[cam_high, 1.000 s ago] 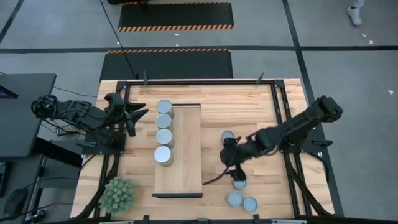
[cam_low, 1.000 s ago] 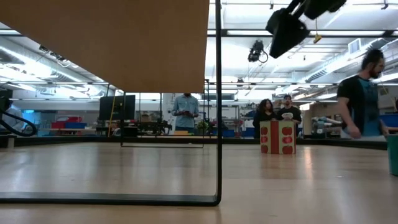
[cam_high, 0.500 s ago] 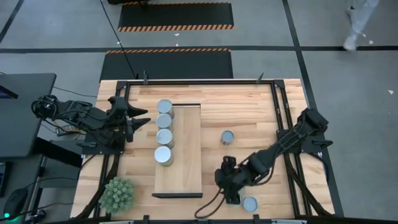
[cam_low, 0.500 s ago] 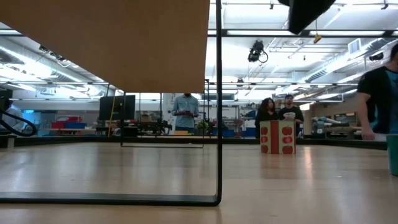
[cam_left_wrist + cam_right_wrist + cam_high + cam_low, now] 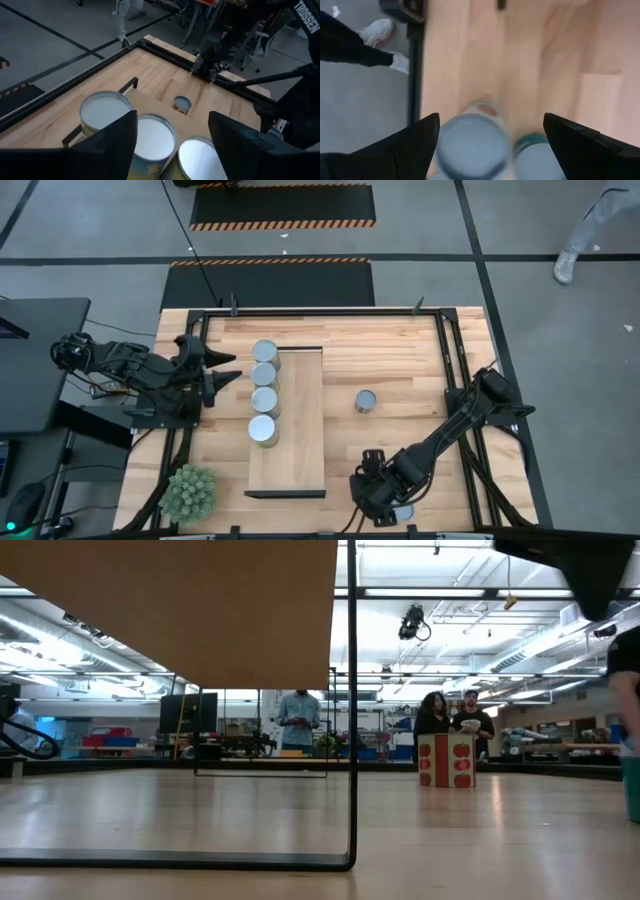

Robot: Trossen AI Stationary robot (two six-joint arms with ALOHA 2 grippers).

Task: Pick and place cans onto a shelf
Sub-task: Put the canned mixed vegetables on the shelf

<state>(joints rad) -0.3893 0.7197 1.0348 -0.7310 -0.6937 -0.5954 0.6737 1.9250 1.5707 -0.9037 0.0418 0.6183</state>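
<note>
Several cans stand in a row along the left edge of the pale wooden shelf (image 5: 300, 420), from the far can (image 5: 264, 352) to the near can (image 5: 262, 430). One can (image 5: 366, 401) stands alone on the table right of the shelf. My right gripper (image 5: 373, 502) is open above a group of cans at the table's near right. Its wrist view shows two of them, blurred, a pale one (image 5: 472, 145) and a green-sided one (image 5: 535, 155), between the spread fingers. One can (image 5: 403, 511) peeks out beside the gripper. My left gripper (image 5: 218, 375) is open, left of the shelf's row.
A spiky green plant (image 5: 189, 493) stands at the table's near left corner. A black frame (image 5: 320, 311) runs around the table. In the low view the shelf board (image 5: 170, 610) sits raised on a thin black leg (image 5: 352, 700). People stand in the room behind.
My right gripper has gone from beside the lone can in the table's middle toward the near edge, and now hangs over the group of cans at the near right. The cans have kept their places.
</note>
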